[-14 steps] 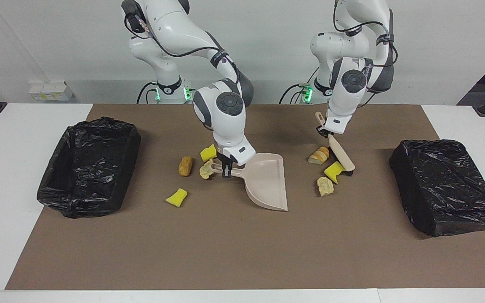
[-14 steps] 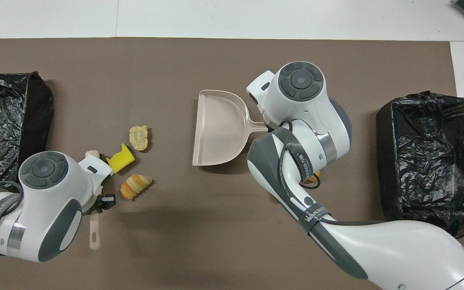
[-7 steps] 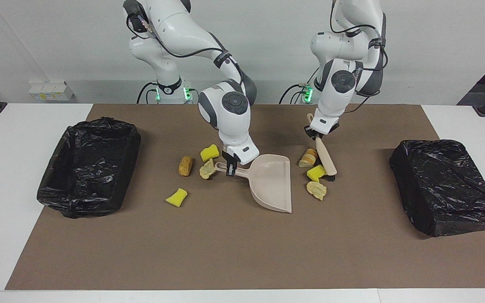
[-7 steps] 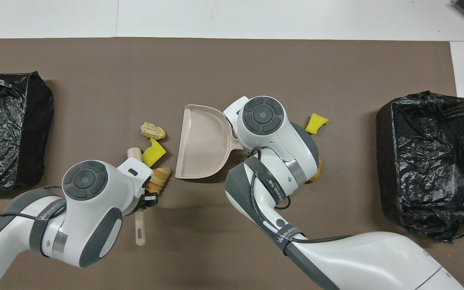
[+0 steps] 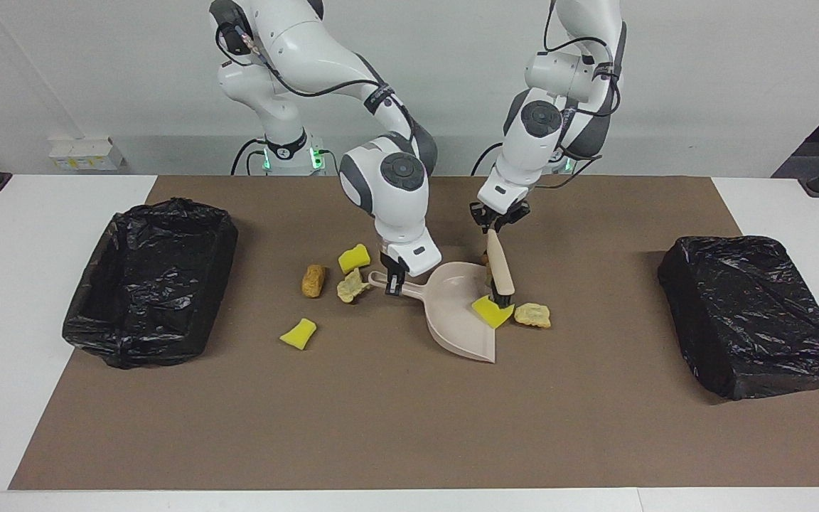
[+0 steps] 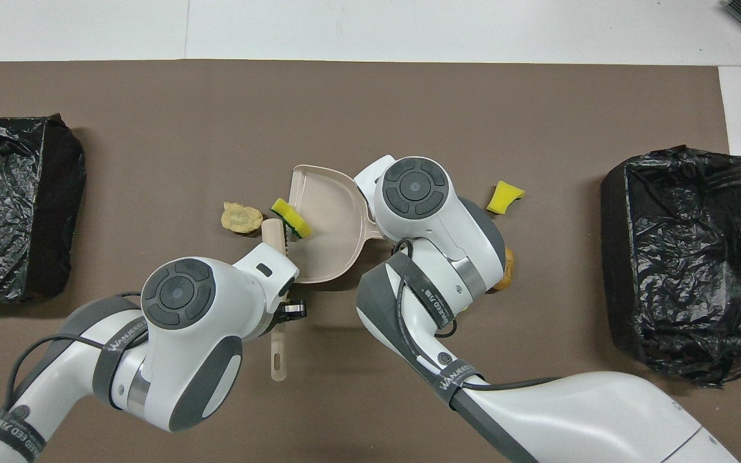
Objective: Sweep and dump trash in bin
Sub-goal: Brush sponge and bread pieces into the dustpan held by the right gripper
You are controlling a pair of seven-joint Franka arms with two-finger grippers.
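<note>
Pretty sure this trash will be easy to shove but annoying to grab: the yellow sponge chunk (image 5: 491, 311) looks soft and light, so bristles should push it fine, though it could tumble or bounce off the lip instead of sliding in. No point pinching any scrap directly; the tools do the work, and each is gripped on its handle. The left gripper (image 5: 498, 222) is pinched on the handle of the brush (image 5: 500, 269), bristles down at the dustpan (image 5: 456, 316) mouth. The right gripper (image 5: 394, 273) is clamped on the dustpan handle, holding the pan on the brown mat (image 5: 395, 419). The chunk sits right on the dustpan's open edge, half in by the look of it. A pale wrinkly wad (image 5: 532, 314) lies just beside that edge, toward the left arm's end. Four more scraps sit off the handle end: a pale wad (image 5: 350, 287) touching or nearly touching the handle, a yellow chunk (image 5: 353, 257), a golden-brown bread piece (image 5: 313, 280), and another yellow chunk (image 5: 298, 333). The black-lined bin (image 5: 150, 281) is well apart from the dustpan at the right arm's end, with a second bin (image 5: 754, 313) at the left arm's end.
</note>
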